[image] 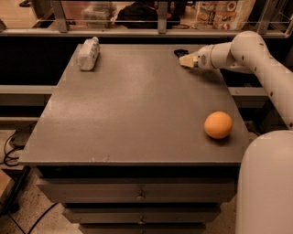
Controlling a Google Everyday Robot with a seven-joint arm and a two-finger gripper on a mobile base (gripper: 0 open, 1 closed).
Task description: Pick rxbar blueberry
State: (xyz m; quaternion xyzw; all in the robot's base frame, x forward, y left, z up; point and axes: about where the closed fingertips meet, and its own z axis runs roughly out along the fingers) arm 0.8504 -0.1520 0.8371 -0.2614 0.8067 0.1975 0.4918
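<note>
Far left, floor level: dark cables beside the cabinet. Grey table top fills most of the view, with drawers stacked under its front edge and a small knob showing on each of the top two. Back-left corner of the top: whitish plastic bottle with a cap, lying lengthwise, close to the left and back edges. Middle of the top is plain grey surface. Right of centre, at the back edge: rxbar blueberry, a small dark flat shape lying on the table, well apart from the bottle. Gripper sits just beside it, on its right and slightly nearer the camera, with the cream tip pointing left toward the bar, low over the table. Can't tell whether the tip touches the wrapper. Claw state: can't tell, spread or pressed together isn't readable from this angle, and nothing is visibly pinched. The bar looks to be resting on the surface, not lifted. Front-right of the table: round orange ball, near the right edge, well apart from bar and gripper. White arm comes in from the right and bends back down along the right side. White robot body fills the lower-right corner, in front of the table's corner. Behind the table: a rail and printed packaging, upper right.
</note>
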